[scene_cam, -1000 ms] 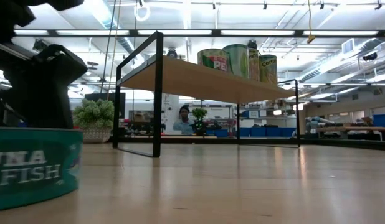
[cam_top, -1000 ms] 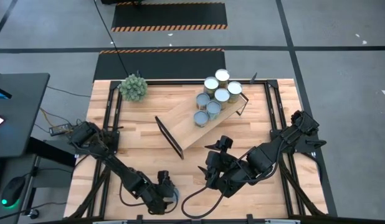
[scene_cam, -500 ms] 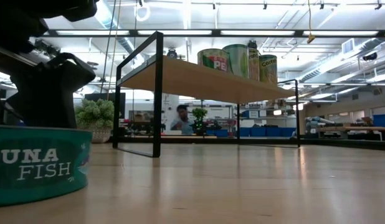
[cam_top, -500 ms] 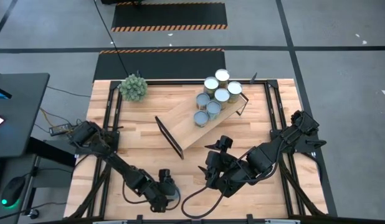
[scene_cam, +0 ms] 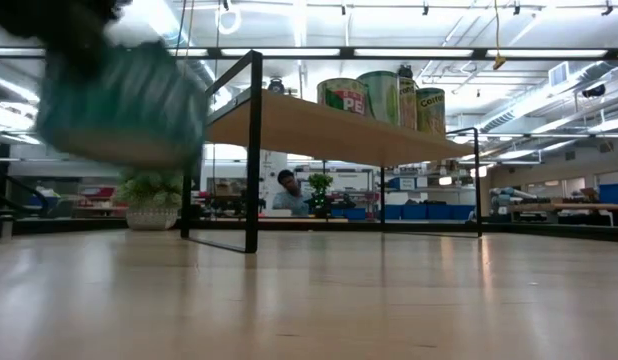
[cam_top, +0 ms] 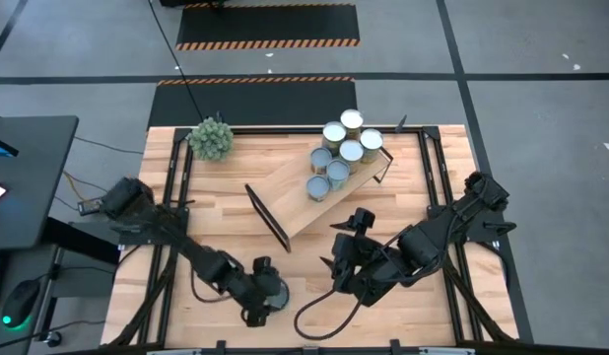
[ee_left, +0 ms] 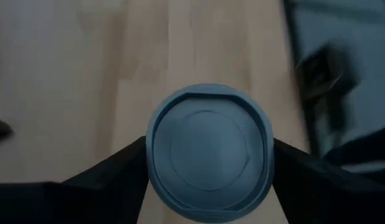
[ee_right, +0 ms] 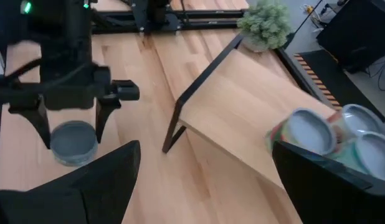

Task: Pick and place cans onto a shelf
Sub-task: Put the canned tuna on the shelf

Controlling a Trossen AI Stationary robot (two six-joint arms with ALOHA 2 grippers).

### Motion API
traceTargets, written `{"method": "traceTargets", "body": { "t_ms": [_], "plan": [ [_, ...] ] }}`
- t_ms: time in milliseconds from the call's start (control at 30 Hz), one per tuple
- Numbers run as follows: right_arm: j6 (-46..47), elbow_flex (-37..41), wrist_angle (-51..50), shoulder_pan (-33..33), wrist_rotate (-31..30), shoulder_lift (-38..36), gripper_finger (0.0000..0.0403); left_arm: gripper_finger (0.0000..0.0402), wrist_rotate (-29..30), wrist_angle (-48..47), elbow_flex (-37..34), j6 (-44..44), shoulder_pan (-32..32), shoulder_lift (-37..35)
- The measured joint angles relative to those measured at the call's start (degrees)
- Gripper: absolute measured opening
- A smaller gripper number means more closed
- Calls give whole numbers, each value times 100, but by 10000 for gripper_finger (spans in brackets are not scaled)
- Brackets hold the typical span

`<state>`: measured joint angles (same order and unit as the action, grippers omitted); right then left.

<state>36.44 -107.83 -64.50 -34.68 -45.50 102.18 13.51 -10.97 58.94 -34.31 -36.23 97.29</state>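
Note:
A low teal tuna can [ee_left: 208, 152] with a blue-grey top hangs above the table's near side, and my left gripper [cam_top: 270, 294] is shut on it. The low view shows this can [scene_cam: 124, 105] blurred, well above the tabletop. The light-wood shelf [cam_top: 309, 197] with black end frames stands slantwise at mid-table. Several cans [cam_top: 342, 148] stand on the shelf's far right end. My right gripper [cam_top: 346, 258] hovers open above the table, right of the tuna can, with nothing between its fingers [ee_right: 111, 174]. My left gripper pinches the tuna can's round side wall [ee_left: 150, 158] between its two fingers, one on each opposite side. The fingers [ee_left: 286, 165] come slanting down from above. The can is lifted clear of the table with its top up.
A green plant ball [cam_top: 211, 138] sits at the far left corner. Black metal rails [cam_top: 438, 187] run along the table's left and right sides. Bare wood [cam_top: 216, 212] lies between the shelf and the left rail. A person [scene_cam: 287, 190] sits in the room beyond.
My left gripper has risen with the tuna can and gone a little toward the table's far side. The can stood on the table a second ago and now hangs clear of it. My right gripper has moved slightly.

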Motion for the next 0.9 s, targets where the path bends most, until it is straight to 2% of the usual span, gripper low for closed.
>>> {"method": "traceTargets", "body": {
  "t_ms": [233,333,567,767,900],
  "plan": [
    [351,0,-573,52,-140,-331,373,293,-150,-77,342,-89,597,-998],
    [532,0,-812,105,-154,-392,373,293,-148,-470,713,146,958,-1238],
    [534,0,-887,170,-307,-394,373,293,-402,-1740,1641,1055,1995,-1303],
    [568,0,-905,215,-701,-502,373,293,-838,-2467,1867,1922,2922,-1300],
    [602,0,-854,257,-753,-592,373,293,-962,-3003,1864,2636,3417,-1296]
  ]
}}
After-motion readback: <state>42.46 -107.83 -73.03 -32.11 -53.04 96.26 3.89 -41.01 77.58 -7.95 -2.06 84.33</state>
